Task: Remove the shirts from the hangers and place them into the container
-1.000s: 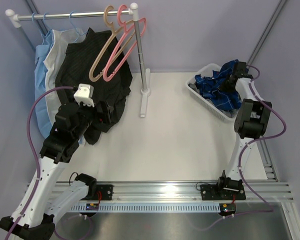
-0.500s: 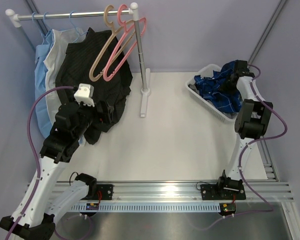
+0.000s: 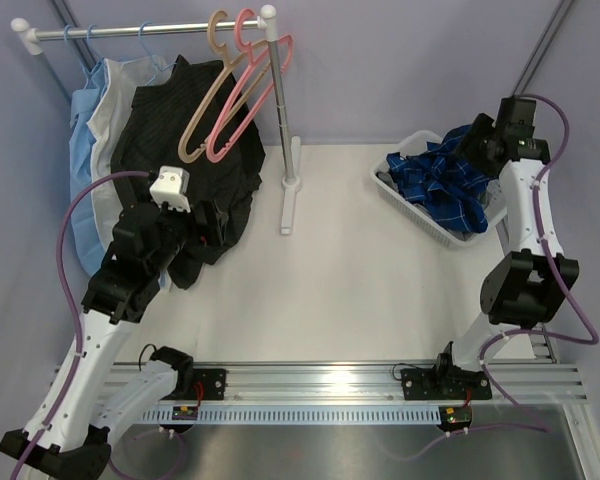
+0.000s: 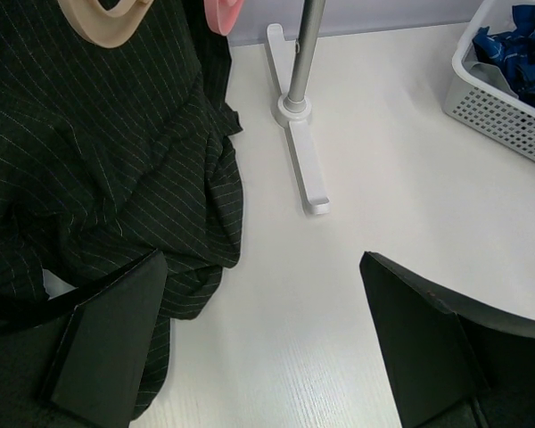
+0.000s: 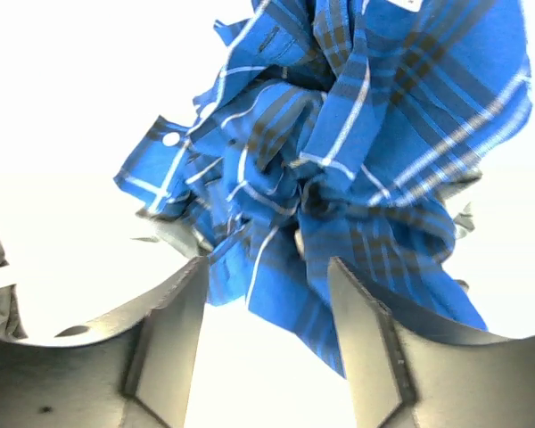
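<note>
The dark blue plaid shirt (image 3: 442, 185) lies bunched in the white slotted container (image 3: 385, 177) at the far right, and a bit of the grey shirt (image 3: 492, 208) shows under it. My right gripper (image 3: 477, 140) hovers over the container's far end. In the right wrist view it (image 5: 266, 267) is opening, with the plaid shirt (image 5: 357, 134) loose just beyond its fingertips. The tan hanger (image 3: 212, 90) and the pink hanger (image 3: 248, 90) hang bare on the rail. My left gripper (image 4: 260, 259) is open and empty above the table, beside the black pinstriped shirt (image 4: 98, 152).
The rack's upright post (image 3: 277, 100) and its white foot (image 3: 288, 205) stand mid-table. The black pinstriped shirt (image 3: 190, 150) drapes from the rail down to the table. Light blue and white shirts (image 3: 92, 115) hang on thin blue hangers at the far left.
My right gripper lifted up and back above the container, and is now opening to let go of the plaid shirt. The shirt settled into the container. The left arm stayed put.
</note>
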Robot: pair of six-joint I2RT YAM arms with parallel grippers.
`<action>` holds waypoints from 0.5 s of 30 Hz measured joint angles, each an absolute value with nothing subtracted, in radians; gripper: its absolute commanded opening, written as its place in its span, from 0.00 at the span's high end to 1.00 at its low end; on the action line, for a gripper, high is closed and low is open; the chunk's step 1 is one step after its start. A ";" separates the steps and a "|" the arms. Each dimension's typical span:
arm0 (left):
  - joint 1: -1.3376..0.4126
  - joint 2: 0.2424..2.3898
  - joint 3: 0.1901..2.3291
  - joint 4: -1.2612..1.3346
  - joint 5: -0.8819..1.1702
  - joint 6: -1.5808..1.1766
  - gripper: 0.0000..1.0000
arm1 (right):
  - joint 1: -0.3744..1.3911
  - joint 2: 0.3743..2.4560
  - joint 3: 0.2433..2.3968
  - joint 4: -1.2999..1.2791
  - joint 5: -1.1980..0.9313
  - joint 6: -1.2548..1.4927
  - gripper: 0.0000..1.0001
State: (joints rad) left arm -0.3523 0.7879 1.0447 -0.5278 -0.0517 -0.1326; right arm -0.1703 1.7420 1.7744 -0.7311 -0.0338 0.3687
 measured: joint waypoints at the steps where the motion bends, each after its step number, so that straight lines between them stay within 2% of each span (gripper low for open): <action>1: -0.352 0.788 1.045 -0.528 -0.052 -0.133 0.04 | -0.170 1.713 1.761 -0.729 -0.033 0.366 0.29; 2: -0.352 0.787 1.045 -0.527 -0.052 -0.133 0.04 | -0.170 1.676 1.735 -0.717 -0.028 0.361 0.20; 6: -0.352 0.783 1.045 -0.524 -0.053 -0.133 0.02 | -0.170 1.508 1.612 -0.665 -0.019 0.347 0.02; 15: -0.352 0.628 1.071 -0.537 -0.121 -0.131 0.01 | -0.170 0.968 1.443 -0.530 0.028 0.279 0.01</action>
State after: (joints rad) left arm -0.3523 0.6277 1.0710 -0.5373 -0.1207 -0.1310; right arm -0.1699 0.9676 1.4429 -0.5301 0.0280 0.2787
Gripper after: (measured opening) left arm 0.987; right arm 0.993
